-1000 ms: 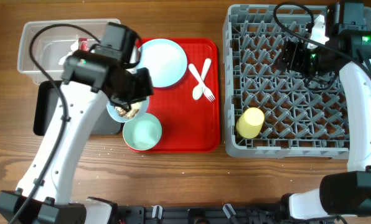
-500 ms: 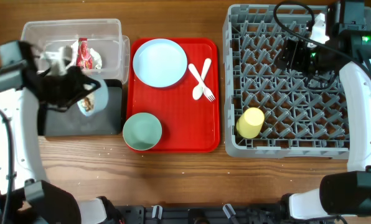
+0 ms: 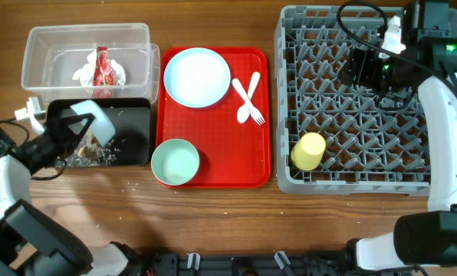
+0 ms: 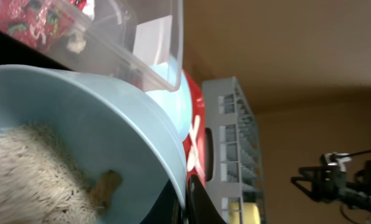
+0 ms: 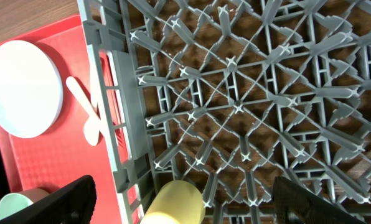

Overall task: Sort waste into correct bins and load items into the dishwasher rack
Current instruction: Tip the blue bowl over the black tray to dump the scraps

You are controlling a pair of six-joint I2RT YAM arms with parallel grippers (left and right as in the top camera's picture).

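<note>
Emptying food scraps (image 3: 91,154) into bin
Left claw (image 3: 73,129) pinches tilted bowl (image 3: 88,120); hold rim over black tray (image 3: 133,129) until empty.

My left pincer (image 3: 72,132) reaches out at nine o'clock, clamped on a tilted bowl (image 3: 95,121); my right pincer (image 3: 357,69) hovers at two o'clock (spread wide).

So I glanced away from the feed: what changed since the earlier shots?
The left end effector carried the bowl leftward from the edge of the red tray to the black tray and tipped it; food scraps now lie there. It still grips the bowl. The right end effector, yellow cup, plate and second bowl stayed put.
</note>
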